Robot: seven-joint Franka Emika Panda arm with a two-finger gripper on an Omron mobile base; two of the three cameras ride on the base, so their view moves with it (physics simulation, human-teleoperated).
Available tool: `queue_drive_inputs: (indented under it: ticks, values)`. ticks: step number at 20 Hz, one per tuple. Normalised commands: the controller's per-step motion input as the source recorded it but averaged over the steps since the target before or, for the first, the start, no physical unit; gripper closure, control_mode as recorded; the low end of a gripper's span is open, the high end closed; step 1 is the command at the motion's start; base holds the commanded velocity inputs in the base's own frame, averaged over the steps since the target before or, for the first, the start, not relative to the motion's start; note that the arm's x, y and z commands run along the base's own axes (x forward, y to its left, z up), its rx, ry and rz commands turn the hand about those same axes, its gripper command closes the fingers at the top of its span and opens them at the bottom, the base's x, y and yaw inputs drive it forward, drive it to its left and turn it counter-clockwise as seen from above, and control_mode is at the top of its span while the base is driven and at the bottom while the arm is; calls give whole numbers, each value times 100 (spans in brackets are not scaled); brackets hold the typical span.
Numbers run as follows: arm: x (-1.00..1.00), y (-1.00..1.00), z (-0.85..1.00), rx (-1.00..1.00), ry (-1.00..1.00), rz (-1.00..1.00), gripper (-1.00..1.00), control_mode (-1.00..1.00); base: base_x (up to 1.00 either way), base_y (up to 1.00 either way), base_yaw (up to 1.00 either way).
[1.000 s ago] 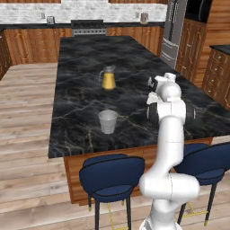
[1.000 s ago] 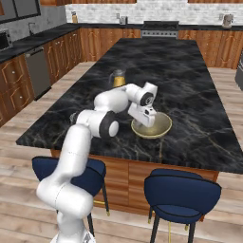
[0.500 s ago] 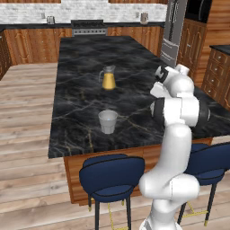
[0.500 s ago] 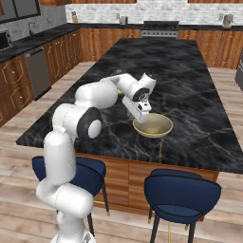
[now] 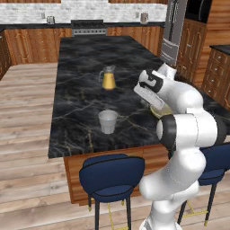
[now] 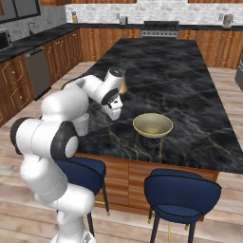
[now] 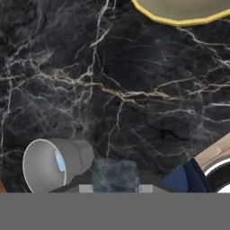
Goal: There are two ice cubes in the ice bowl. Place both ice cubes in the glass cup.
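Gripping an ice cube (image 7: pixel 114 176) between my closed fingers, I hover over the dark counter (image 7: pixel 134 90), between the bowl (image 7: pixel 179 11) and the cup (image 7: pixel 47 165) (another cube (image 7: pixel 59 161) lies inside it).

You had bare dark counter (image 7: pixel 134 90) between ice bowl (image 7: pixel 179 11) and glass cup (image 7: pixel 47 164), pitcher (image 5: pixel 108 78) stood well behind the cup, stools (image 6: pixel 182 192) sat below the counter edge.
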Motion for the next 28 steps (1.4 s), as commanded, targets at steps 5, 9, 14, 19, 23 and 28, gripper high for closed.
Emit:
queue_drive_inputs:
  ticks: [5,9,14,19,23,28]
  values:
    - [29,100,26,-10,12,0,100,-100,0,0,0]
    - [39,96,11,-11,19,0,100,-100,0,0,0]
    - [23,50,-9,-17,10,0,100,-100,0,0,0]
    - [26,17,-42,-5,5,0,100,-100,0,0,0]
    - [28,14,-44,0,1,0,100,-100,0,0,0]
    - [21,3,-34,0,0,0,100,-100,0,0,0]
